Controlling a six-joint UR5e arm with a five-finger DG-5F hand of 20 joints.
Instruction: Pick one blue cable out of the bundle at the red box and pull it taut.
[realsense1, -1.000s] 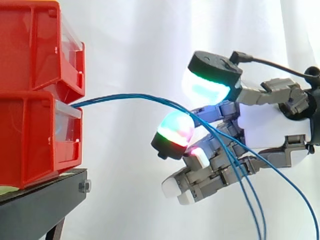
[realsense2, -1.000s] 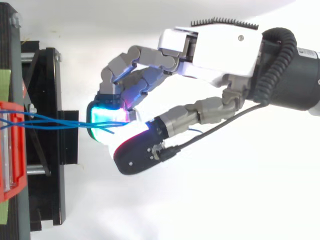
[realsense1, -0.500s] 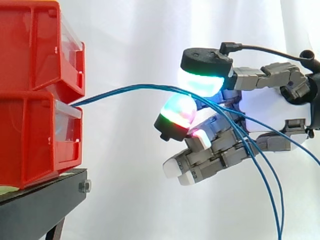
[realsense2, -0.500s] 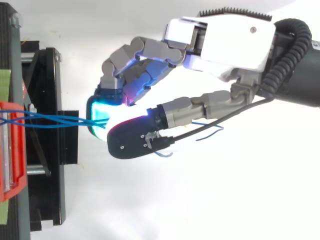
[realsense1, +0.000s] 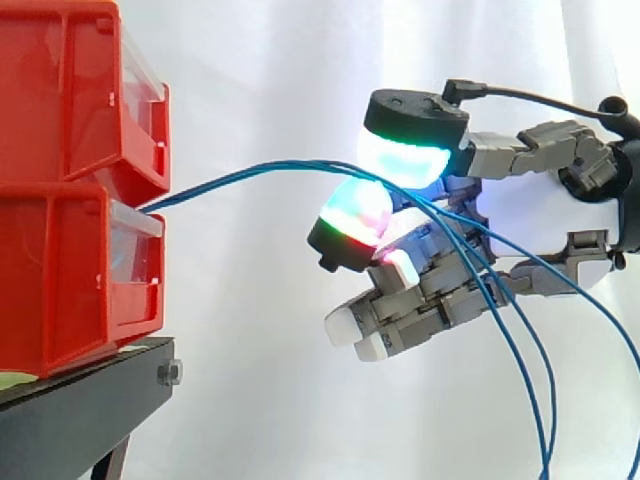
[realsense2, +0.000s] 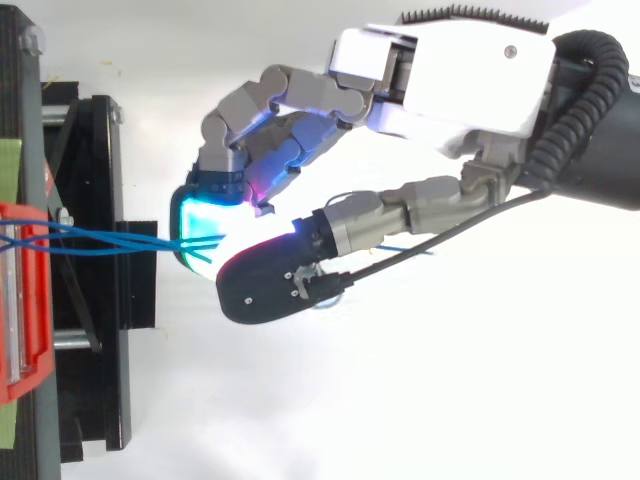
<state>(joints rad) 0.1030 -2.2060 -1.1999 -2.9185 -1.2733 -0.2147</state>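
Side view: clamped on the blue cables (realsense1: 230, 180) between two glowing pads (realsense1: 400, 160) of the hand (realsense1: 540, 225), remaining fingers curled beneath. Strung in a shallow arc from the front of the lower red bin (realsense1: 60, 280), on the black stand (realsense1: 70, 410), to that pinch, then drooping past the palm, lower right.

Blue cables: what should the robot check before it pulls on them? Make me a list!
1. Cables caught between the hand's glowing pads: ok.
2. Just one cable pinched: cannot tell; several strands run in together.
3. Pulled taut: not ok; they arch up slack from the bin.
4. Ends held fast in the bin: cannot tell; hidden inside.
5. Loose tails clear of the curled fingers: cannot tell; they cross them in the side view.
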